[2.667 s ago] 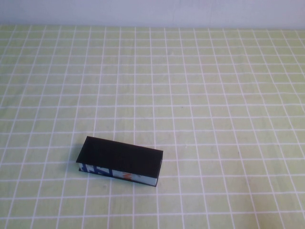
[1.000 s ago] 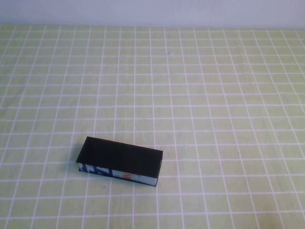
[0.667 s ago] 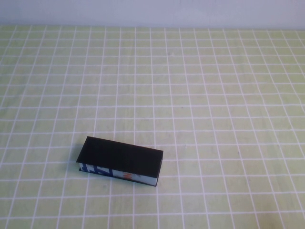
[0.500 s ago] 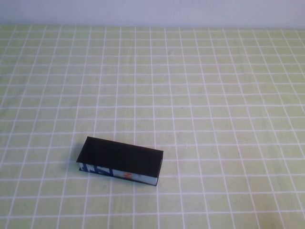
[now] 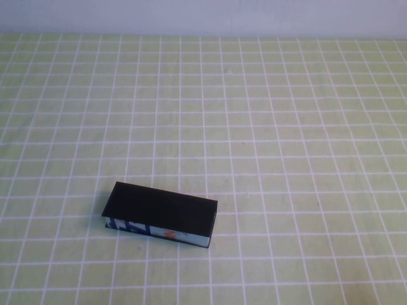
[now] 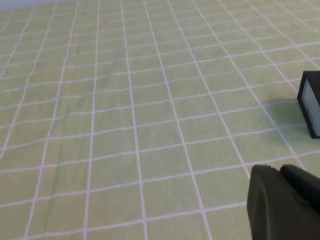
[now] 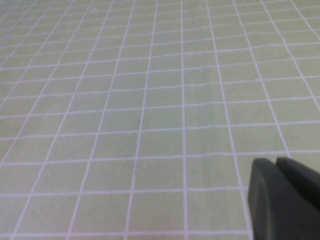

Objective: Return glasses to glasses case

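The glasses case (image 5: pixel 161 214) lies shut on the table's near left, black lid on top, its light blue patterned front side facing me. One end of it shows in the left wrist view (image 6: pixel 311 102). The glasses are out of view in every frame. Neither arm shows in the high view. My left gripper (image 6: pixel 280 170) hovers over bare cloth a short way from the case's end, fingers pressed together and empty. My right gripper (image 7: pixel 276 161) is over bare cloth, fingers together and empty, with no case in its view.
A light green tablecloth (image 5: pixel 267 127) with a white grid covers the whole table. A pale wall (image 5: pixel 203 16) runs along the far edge.
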